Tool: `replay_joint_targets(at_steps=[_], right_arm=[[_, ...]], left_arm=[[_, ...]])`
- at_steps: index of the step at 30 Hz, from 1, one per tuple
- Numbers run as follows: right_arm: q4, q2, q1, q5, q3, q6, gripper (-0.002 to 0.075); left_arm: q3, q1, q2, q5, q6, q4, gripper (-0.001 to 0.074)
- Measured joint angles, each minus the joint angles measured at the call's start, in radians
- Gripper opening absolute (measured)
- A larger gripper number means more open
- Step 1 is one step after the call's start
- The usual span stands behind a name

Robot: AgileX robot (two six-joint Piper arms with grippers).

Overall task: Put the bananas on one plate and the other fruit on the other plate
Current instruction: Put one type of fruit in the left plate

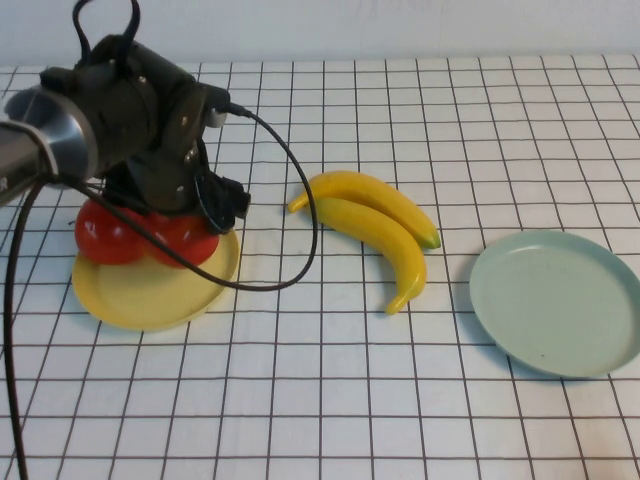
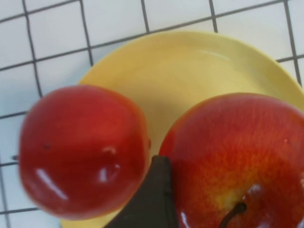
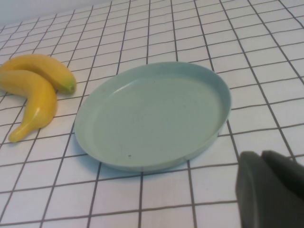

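Left arm (image 1: 120, 110) reaches in from 9 o'clock of the high view and hangs over the yellow plate (image 1: 150, 295), which sits at the table's 9 o'clock. Left gripper (image 1: 165, 225) is low over the plate, hidden from above by the wrist body. Both apples are on the yellow plate, side by side and touching or nearly so: one apple (image 1: 105, 235) on the 9 o'clock side, second apple (image 1: 190, 240) toward 3 o'clock.

In the left wrist view, one dark finger (image 2: 154, 199) wedges into the gap between the two apples (image 2: 83, 152) (image 2: 237, 161), against the stemmed one. The other finger is out of view; the jaws are spread, but cannot tell whether they are pinching that apple. The plate rim (image 2: 190, 52) shows behind the fruit.

A black cable (image 1: 300, 210) loops from the wrist across the gridded tablecloth (image 1: 330, 400) toward the bananas.

Two bananas lie at table centre, just past 12 o'clock of the middle, bare on the cloth and touching along their lengths: far banana (image 1: 375, 198), near banana (image 1: 385, 250). They are well apart from both plates.

Blue-green plate (image 1: 560, 300) sits at 3 o'clock, holding nothing.

Right gripper (image 3: 270, 190) appears only in its own wrist view, as a dark mass near that plate's rim (image 3: 209, 137); its jaws are shut on nothing. The bananas (image 3: 38, 90) show to the left of the plate.
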Motion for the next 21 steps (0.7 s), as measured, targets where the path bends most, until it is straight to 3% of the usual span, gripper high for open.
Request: replay_joint_targets(at_steps=[8,21], right_arm=[[0.0,0.0,0.0,0.0,0.0,0.0,-0.0017],[0.0,0.0,0.0,0.0,0.0,0.0,-0.0017]], left_arm=[[0.161,-0.002,-0.012,-0.186,-0.085,0.034,0.0662],[0.203,-0.123,-0.073,-0.092,-0.287,0.229,0.0662]])
